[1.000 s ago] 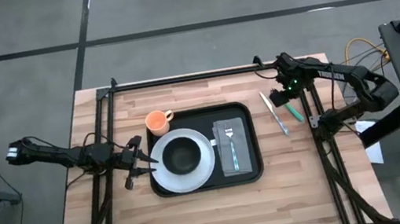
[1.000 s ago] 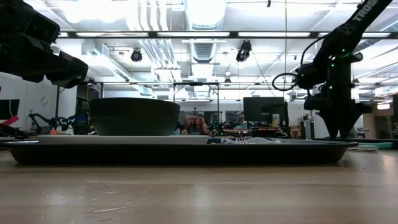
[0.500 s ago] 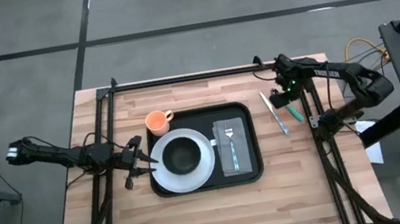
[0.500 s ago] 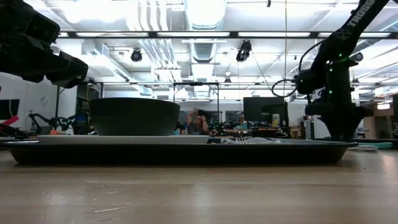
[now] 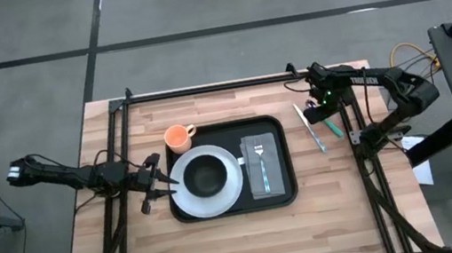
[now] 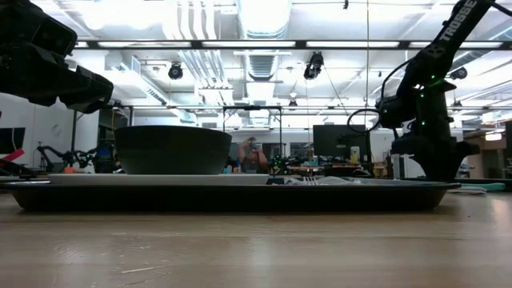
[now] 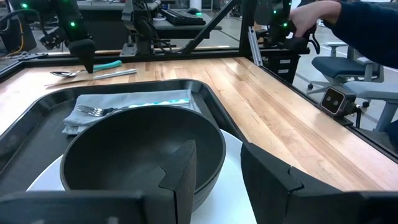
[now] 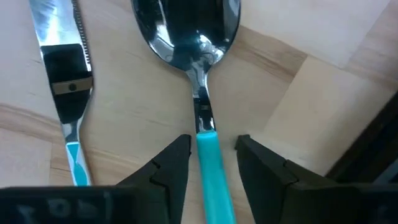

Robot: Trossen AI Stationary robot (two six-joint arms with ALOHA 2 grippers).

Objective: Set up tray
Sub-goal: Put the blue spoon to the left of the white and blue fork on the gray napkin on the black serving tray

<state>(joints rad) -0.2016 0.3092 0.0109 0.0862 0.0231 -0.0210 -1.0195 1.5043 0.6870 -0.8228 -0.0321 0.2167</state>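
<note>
**Spoon pickup, right side**

Now at the cutlery stage. The tray (image 5: 229, 169) sits mid-tabletop (image 5: 226, 243), already carrying the white plate (image 5: 185, 197), the black bowl (image 5: 205, 176), and the napkin (image 5: 264, 164) with a fork (image 5: 262, 168) on it. The orange cup (image 5: 177, 137) stands in the tray's far left corner.

My right gripper (image 8: 212, 163) is down over the spoon (image 8: 198, 74), fingers (image 8: 166, 168) spread to either side of its teal handle, not touching it. The knife (image 8: 67, 93) lies just beside the spoon.

Judged next move: pinch the handle squarely, lift, carry it to the tray. Handle is thin and flat on the wood; the grip could slip or nudge the knife.

My left gripper (image 7: 217, 168) hovers over the plate's near edge, fingers apart, holding nothing.

Room: bare tray floor left of the napkin is scarce; the frame post (image 5: 353, 125) stands close on my right arm's side, so lift straight first.
</note>
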